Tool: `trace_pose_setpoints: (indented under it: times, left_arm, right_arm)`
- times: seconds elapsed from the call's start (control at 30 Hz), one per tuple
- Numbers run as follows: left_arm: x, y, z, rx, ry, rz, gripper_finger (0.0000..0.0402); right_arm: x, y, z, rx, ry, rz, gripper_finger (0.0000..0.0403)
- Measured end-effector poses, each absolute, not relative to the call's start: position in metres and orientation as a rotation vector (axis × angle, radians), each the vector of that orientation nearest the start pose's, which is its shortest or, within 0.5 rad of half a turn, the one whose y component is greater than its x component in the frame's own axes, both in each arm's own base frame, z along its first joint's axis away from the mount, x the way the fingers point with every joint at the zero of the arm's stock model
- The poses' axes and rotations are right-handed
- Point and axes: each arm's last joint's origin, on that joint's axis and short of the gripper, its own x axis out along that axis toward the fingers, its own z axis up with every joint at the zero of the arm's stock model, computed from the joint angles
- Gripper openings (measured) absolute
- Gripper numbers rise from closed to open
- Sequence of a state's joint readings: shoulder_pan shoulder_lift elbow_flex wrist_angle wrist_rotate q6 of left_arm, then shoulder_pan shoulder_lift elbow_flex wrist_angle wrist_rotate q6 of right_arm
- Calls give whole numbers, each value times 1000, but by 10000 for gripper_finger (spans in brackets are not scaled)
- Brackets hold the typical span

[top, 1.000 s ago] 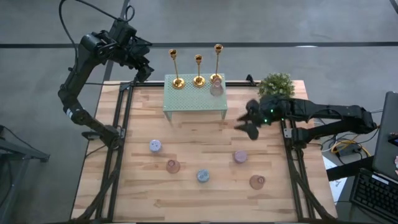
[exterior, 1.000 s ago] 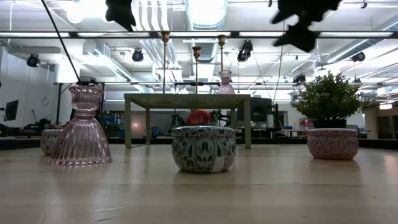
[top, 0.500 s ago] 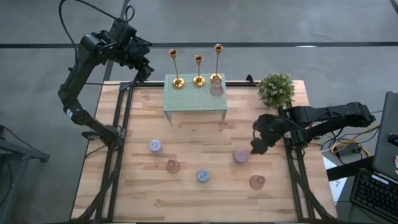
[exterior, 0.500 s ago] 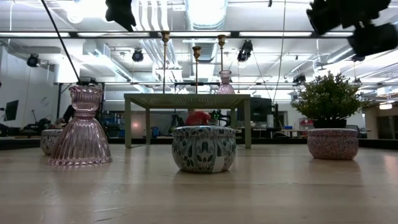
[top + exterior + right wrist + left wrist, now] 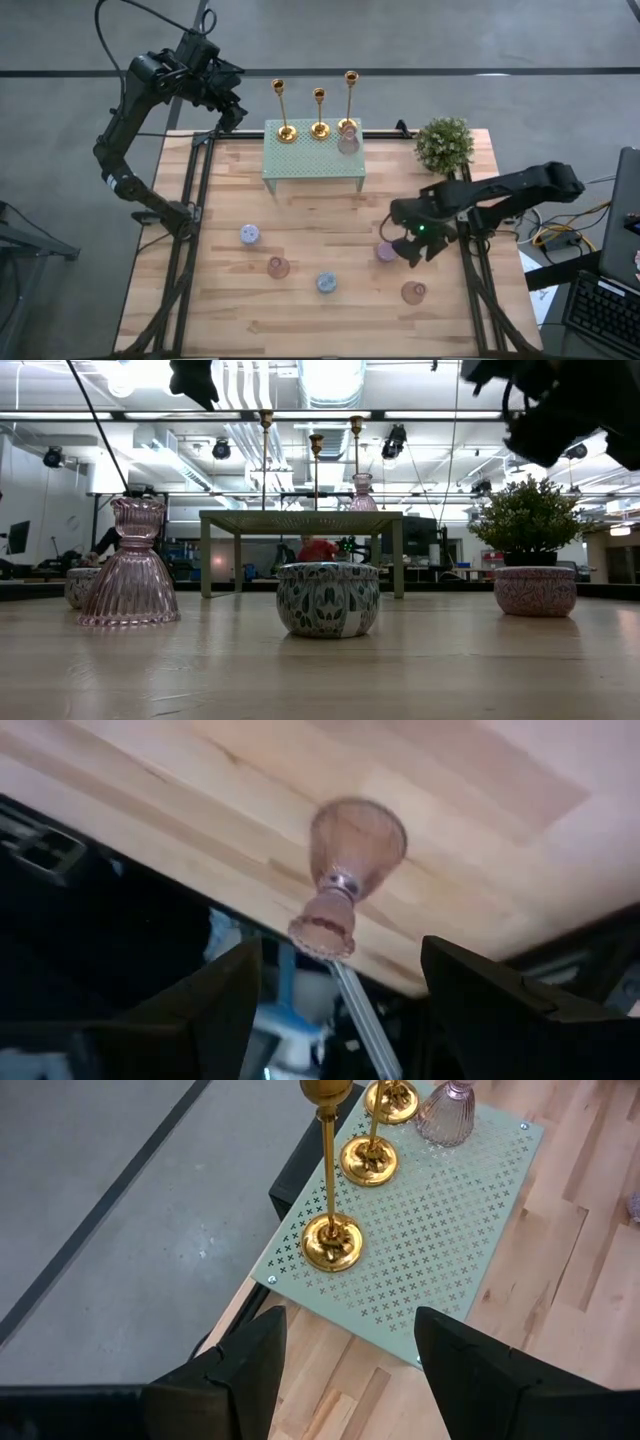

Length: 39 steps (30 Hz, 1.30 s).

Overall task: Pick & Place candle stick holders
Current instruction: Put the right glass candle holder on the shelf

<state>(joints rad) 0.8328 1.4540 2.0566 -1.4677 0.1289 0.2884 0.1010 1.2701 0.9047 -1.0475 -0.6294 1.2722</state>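
Observation:
Three gold candle stick holders [image 5: 285, 110] [image 5: 320, 112] [image 5: 349, 100] stand by their round bases along the far edge of a small green perforated table [image 5: 312, 160]. They also show in the left wrist view [image 5: 333, 1240] [image 5: 370, 1158] [image 5: 392, 1098]. My left gripper [image 5: 232, 108] hangs open and empty, high off the table's far left corner, left of the holders [image 5: 350, 1320]. My right gripper [image 5: 402, 238] is open and empty above the table's right part. In the right wrist view [image 5: 340, 945] it points at a pink glass holder [image 5: 345, 870] standing on the wood.
A pink glass holder [image 5: 348, 143] stands on the green table beside the tallest candlestick. Small candle jars [image 5: 250, 235] [image 5: 278, 267] [image 5: 326, 283] [image 5: 386, 252] and another pink glass holder [image 5: 413, 292] are spread over the near half. A potted plant [image 5: 444, 143] stands at the far right.
My right gripper has swung from beside the green table toward the table's near edge, turning as it went, and now hangs by the pink jar at the right. My left arm and the candlesticks have kept still.

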Motion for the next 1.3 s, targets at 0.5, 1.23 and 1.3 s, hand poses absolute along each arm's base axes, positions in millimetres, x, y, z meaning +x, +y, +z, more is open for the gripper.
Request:
trace_pose_setpoints:
  times: [0.5, 1.23, 1.3]
  left_arm:
    - [151, 160, 481, -139, 865, 532, 225]
    - [151, 160, 481, -122, 869, 524, 225]
    - [151, 160, 481, -122, 870, 524, 225]
  right_arm:
    - [236, 54, 194, 1325, 1877, -325, 260]
    - [256, 84, 164, 1241, 2007, -297, 290]
    - [256, 87, 162, 1232, 2024, -301, 290]
